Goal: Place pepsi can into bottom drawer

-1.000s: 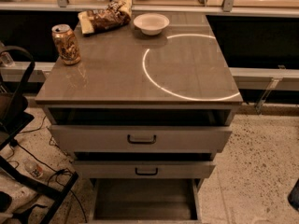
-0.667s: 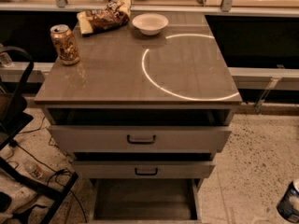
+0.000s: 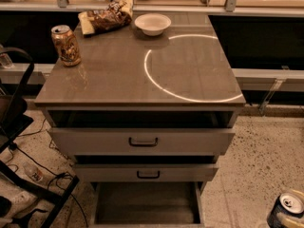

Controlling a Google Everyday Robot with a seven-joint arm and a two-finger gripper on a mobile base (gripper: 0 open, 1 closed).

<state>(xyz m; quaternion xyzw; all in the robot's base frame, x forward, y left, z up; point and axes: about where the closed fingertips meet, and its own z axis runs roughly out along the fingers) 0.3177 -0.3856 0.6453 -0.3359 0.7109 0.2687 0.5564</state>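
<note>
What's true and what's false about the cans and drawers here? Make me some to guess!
1. The bottom drawer is open. True.
2. The pepsi can is inside the drawer. False: it is out past the drawer's right side, in the bottom-right corner of the view, with the hand right by it.
3. A white bowl sits on the cabinet top. True.
4. The tan can lies on its side. False: it stands upright near the top's left edge.
</note>
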